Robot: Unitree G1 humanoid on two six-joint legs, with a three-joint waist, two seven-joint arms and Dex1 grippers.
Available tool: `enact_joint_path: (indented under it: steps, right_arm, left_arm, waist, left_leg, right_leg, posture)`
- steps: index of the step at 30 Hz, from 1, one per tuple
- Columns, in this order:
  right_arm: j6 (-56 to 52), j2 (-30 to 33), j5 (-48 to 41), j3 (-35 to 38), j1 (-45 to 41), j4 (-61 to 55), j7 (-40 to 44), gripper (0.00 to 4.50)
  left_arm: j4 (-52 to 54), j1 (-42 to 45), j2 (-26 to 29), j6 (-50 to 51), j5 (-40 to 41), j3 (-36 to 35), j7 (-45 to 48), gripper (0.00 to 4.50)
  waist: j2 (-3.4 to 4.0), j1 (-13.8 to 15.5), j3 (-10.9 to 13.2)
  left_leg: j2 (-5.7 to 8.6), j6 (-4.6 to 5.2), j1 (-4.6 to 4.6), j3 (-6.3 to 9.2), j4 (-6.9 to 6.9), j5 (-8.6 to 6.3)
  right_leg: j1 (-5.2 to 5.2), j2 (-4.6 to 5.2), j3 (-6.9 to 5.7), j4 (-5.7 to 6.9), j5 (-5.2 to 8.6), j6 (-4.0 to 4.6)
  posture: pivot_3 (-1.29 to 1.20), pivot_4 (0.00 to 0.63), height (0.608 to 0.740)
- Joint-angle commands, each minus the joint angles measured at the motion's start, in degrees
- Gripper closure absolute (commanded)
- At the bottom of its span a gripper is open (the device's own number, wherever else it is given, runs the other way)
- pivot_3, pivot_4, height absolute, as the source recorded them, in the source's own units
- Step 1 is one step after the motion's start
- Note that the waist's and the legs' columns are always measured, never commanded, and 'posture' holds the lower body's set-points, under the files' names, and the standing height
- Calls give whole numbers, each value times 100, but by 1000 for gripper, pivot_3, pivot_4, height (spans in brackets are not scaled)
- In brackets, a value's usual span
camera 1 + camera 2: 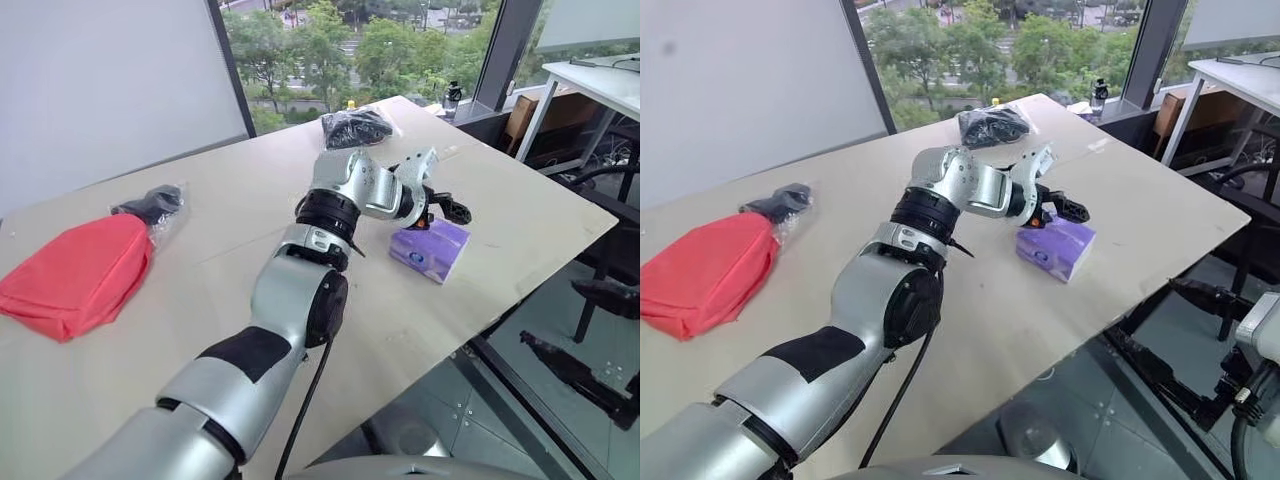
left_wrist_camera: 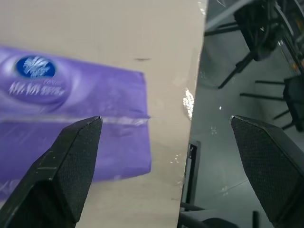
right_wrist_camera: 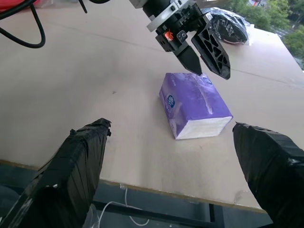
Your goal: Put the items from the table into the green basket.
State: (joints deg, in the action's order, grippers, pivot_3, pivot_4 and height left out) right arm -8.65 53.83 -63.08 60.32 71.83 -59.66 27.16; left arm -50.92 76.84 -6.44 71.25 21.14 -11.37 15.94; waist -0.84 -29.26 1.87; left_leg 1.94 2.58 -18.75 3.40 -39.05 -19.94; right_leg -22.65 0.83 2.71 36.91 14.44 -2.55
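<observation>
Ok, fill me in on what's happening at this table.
The robot's left gripper hangs just above the purple tissue pack near the table's edge, fingers open and not yet around it. The right gripper is also open, held back off the table edge with nothing in it. On the tabletop too are a red pouch, a clear bag of black things beside it, and another such bag at the far end.
</observation>
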Motion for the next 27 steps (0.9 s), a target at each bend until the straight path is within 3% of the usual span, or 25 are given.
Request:
enact_joint_path:
  steps: [1, 8, 19, 27]
  right_arm:
    - [364, -42, 168, -79, 152, -34, -33, 0]
    - [755, -37, 338, -181, 484, -34, -119, 0]
    - [1205, 121, 597, -421, 804, -34, -395, 0]
    - [1084, 454, 566, -556, 571, -34, -651, 0]
  left_arm:
    - [210, -44, -55, -82, -28, 85, -31, 67]
    - [359, -279, 147, -521, -371, 993, 708, 67]
    - [688, -32, 361, 726, -14, -122, -215, 67]
    - [1068, -561, 414, 518, -37, 922, 728, 67]
  waist:
    - [-2, 0, 2]
    - [-11, -3, 18]
    - [-14, -10, 23]
    - [-14, 32, 23]
  left_leg:
    - [1, -1, 0, 0, 1, 0]
    - [6, -25, 1, 1, 4, -13]
    - [6, -22, 0, 2, 4, -12]
    - [9, -35, 0, 8, 5, -6]
  right_leg:
    - [0, 2, 0, 0, 0, 0]
    - [0, 9, 0, 0, 1, -2]
    - [-1, 10, -5, 0, 1, -2]
    - [0, 14, -6, 0, 1, -2]
  posture:
    - [-566, 0, 740]
    - [-572, 0, 740]
    - [-570, 0, 740]
    - [-547, 0, 740]
